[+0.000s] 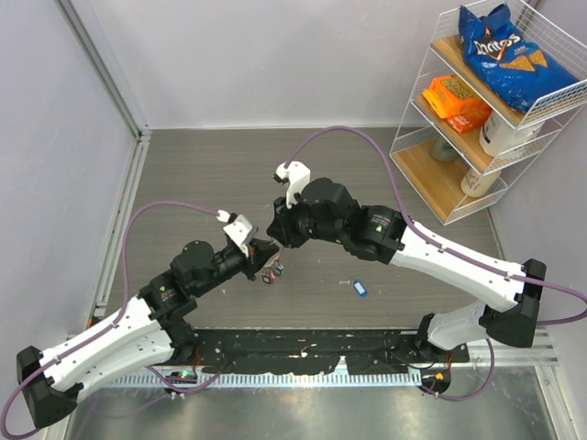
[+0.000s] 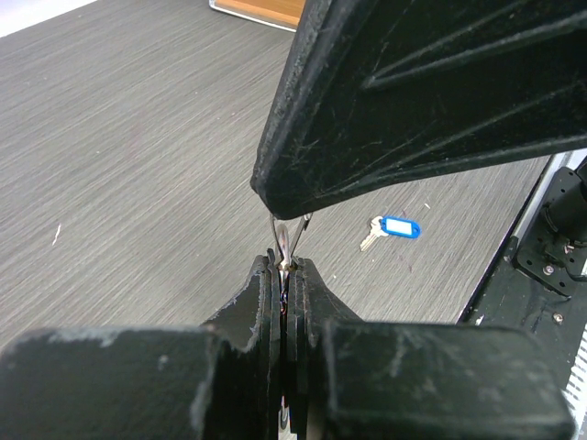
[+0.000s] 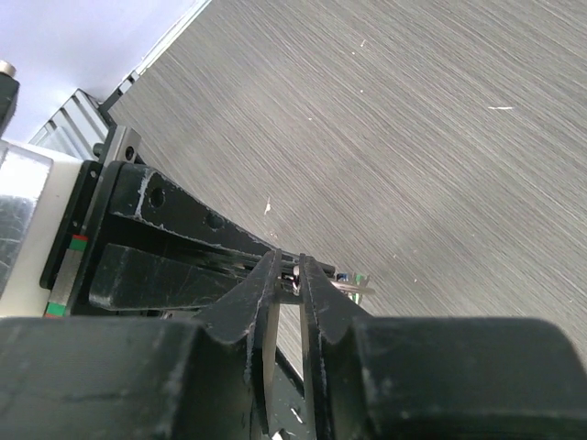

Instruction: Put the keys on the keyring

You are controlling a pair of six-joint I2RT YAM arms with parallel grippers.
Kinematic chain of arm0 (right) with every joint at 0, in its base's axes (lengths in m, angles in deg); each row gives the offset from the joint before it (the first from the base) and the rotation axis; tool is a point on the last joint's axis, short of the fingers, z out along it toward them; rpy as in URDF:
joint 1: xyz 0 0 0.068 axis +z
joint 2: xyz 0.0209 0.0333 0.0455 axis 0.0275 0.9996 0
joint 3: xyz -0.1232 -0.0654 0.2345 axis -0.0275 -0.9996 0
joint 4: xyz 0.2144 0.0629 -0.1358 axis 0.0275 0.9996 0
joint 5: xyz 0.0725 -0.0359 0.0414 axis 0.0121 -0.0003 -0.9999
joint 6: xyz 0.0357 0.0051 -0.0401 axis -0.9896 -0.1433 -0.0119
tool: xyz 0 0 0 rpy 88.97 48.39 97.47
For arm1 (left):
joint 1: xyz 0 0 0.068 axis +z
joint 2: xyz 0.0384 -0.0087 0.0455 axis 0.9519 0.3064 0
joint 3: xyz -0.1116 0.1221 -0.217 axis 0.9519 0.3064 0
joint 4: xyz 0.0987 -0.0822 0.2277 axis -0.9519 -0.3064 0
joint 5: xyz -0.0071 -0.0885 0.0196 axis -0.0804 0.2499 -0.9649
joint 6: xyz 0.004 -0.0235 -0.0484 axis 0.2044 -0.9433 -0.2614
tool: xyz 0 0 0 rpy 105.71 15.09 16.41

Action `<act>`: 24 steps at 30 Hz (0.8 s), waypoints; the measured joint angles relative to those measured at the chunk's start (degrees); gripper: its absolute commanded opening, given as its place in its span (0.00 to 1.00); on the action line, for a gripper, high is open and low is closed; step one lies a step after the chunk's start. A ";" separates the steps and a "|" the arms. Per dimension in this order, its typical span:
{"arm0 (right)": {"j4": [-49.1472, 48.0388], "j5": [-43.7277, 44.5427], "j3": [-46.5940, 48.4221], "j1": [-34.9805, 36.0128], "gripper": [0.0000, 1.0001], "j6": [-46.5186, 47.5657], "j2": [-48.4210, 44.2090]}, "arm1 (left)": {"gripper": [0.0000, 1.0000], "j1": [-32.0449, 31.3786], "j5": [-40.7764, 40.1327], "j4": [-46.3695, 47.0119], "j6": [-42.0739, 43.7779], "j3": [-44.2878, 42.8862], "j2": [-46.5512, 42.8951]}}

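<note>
The left tool (image 2: 286, 266) is pressed together on the keyring (image 2: 284, 240), held above the bench (image 1: 202, 174). The right tool (image 3: 289, 275) appears slightly open around the same ring from the other side. A few keys (image 1: 272, 271) hang just under the keyring, seemingly threaded already. One blue-tagged key (image 2: 399, 226) lies on the bench well apart from the keyring, so it is still to be added. Far beyond the keyring, a blue bag (image 1: 500, 46) reads Doritos.

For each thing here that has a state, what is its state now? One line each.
left hand: shut on the keyring.
right hand: slightly open, apparently around the same keyring.
keyring: held up by the left hand, off the table.
blue-tag key: lying flat on the table, not on the ring.
other keys: bunched under the hands; attachment unclear.
</note>
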 measured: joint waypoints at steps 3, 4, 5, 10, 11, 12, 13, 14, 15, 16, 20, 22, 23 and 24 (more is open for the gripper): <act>-0.20 -0.17 0.35 0.00 0.19 0.00 0.28 | 0.00 0.00 0.00 -0.02 0.00 0.00 0.00; -0.17 -0.22 0.37 0.00 0.19 0.00 0.33 | 0.00 0.00 0.00 -0.02 0.00 0.00 0.00; -0.17 -0.35 0.39 0.00 0.19 0.00 0.42 | 0.00 0.00 -0.02 -0.02 0.00 0.00 -0.02; -0.11 -0.42 0.63 0.00 0.20 0.00 0.57 | 0.00 0.00 -0.02 -0.04 0.00 0.00 -0.28; -0.11 -0.42 0.66 0.00 0.20 0.00 0.57 | 0.00 0.00 -0.02 -0.04 0.00 0.00 -0.33; -0.04 -0.42 0.66 0.00 0.20 0.00 0.57 | 0.00 0.00 0.00 -0.04 0.00 0.00 -0.35; -0.02 -0.42 0.66 0.00 0.20 0.00 0.57 | 0.00 0.00 -0.02 -0.02 0.00 0.00 -0.35; -0.02 -0.42 0.66 0.00 0.21 0.00 0.57 | 0.00 0.00 -0.02 -0.02 0.00 0.00 -0.35; 0.00 -0.42 0.66 0.00 0.21 0.00 0.57 | 0.00 0.00 -0.02 -0.04 0.00 0.00 -0.35; 0.02 -0.42 0.66 0.00 0.20 0.00 0.57 | 0.00 0.00 -0.02 -0.02 0.00 0.00 -0.37; 0.04 -0.42 0.66 0.00 0.19 0.00 0.57 | 0.00 0.00 -0.02 -0.02 0.00 0.00 -0.37; 0.09 -0.42 0.66 0.00 0.19 0.02 0.57 | 0.00 0.00 -0.02 -0.02 0.00 0.00 -0.37; 0.13 -0.42 0.66 0.00 0.19 0.02 0.57 | 0.00 0.00 -0.02 -0.04 0.00 0.00 -0.37; 0.17 -0.42 0.66 0.00 0.19 0.02 0.59 | 0.00 0.00 -0.02 -0.04 0.00 0.00 -0.37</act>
